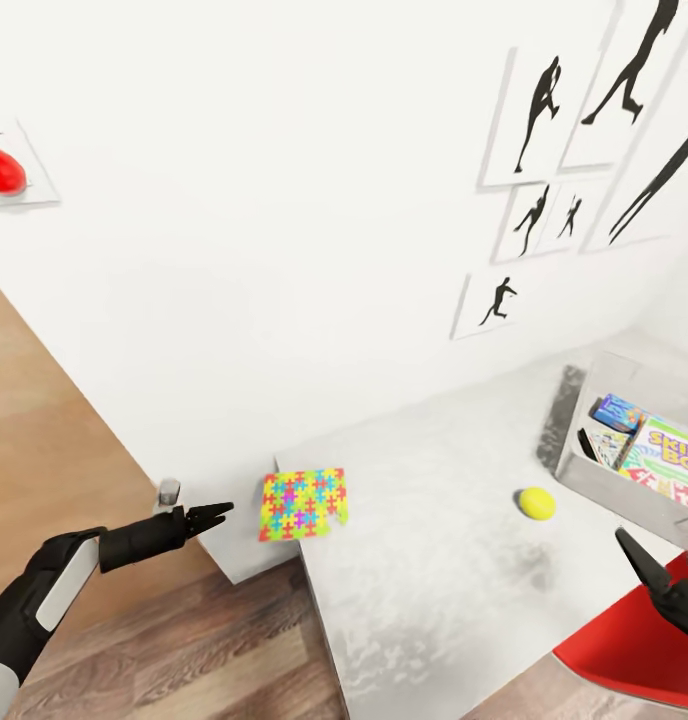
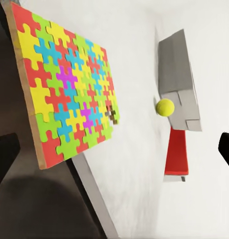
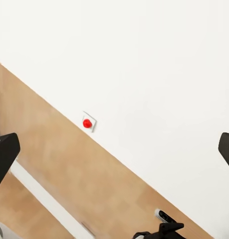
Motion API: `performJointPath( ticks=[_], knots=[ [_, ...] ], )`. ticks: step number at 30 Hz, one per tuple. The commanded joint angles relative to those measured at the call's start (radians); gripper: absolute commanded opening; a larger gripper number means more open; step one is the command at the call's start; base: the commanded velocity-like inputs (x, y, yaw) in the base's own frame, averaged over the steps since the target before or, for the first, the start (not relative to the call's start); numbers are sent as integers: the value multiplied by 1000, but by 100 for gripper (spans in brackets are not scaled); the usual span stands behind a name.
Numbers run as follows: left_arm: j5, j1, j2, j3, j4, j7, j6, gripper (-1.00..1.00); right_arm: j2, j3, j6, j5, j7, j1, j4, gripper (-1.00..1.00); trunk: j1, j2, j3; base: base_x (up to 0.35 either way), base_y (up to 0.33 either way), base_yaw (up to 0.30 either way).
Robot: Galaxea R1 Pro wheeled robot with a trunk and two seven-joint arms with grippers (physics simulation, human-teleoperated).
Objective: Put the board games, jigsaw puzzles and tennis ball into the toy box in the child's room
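Puzzle (image 1: 303,504) detail is best seen in the left wrist view, where a brownish gap near one edge shows up; it lies flat at the table (image 1: 434,560) corner, at 3 o'clock from the left claw (image 1: 216,517). That claw is spread open, nothing held. Tennis ball (image 1: 536,502) sits alone on the table, near the toy box (image 1: 624,490), which is cut off at the frame edge with game boxes (image 1: 664,455) inside. Right claw (image 1: 639,568) is partly cropped, fingers apart in its wrist view, empty.

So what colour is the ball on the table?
Yellow-green; the tennis ball shows best in the head view.
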Motion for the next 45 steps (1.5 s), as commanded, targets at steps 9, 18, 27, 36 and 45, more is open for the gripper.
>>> performJointPath(
  ticks=[9, 18, 27, 36, 45],
  knots=[
    [4, 0, 0, 0, 0, -1, 6, 100, -1, 0, 9, -5, -1, 0, -1, 100, 0, -1, 4, 0, 131, -100],
    [4, 0, 0, 0, 0, -1, 6, 100, -2, 0, 9, -5, -1, 0, -1, 100, 0, -1, 4, -32, 236, -8],
    [4, 0, 0, 0, 0, -1, 2, 100, -2, 0, 9, -5, -1, 0, -1, 100, 0, -1, 4, 39, 182, 0],
    [4, 0, -1, -1, 0, -1, 0, 100, -2, 0, 9, -5, -1, 0, -1, 100, 0, -1, 4, 6, 21, -1],
    [4, 0, -2, -7, 0, 0, 0, 100, -3, 0, 9, -5, -1, 0, -1, 100, 0, -1, 8, 0, 40, -50]
  ],
)
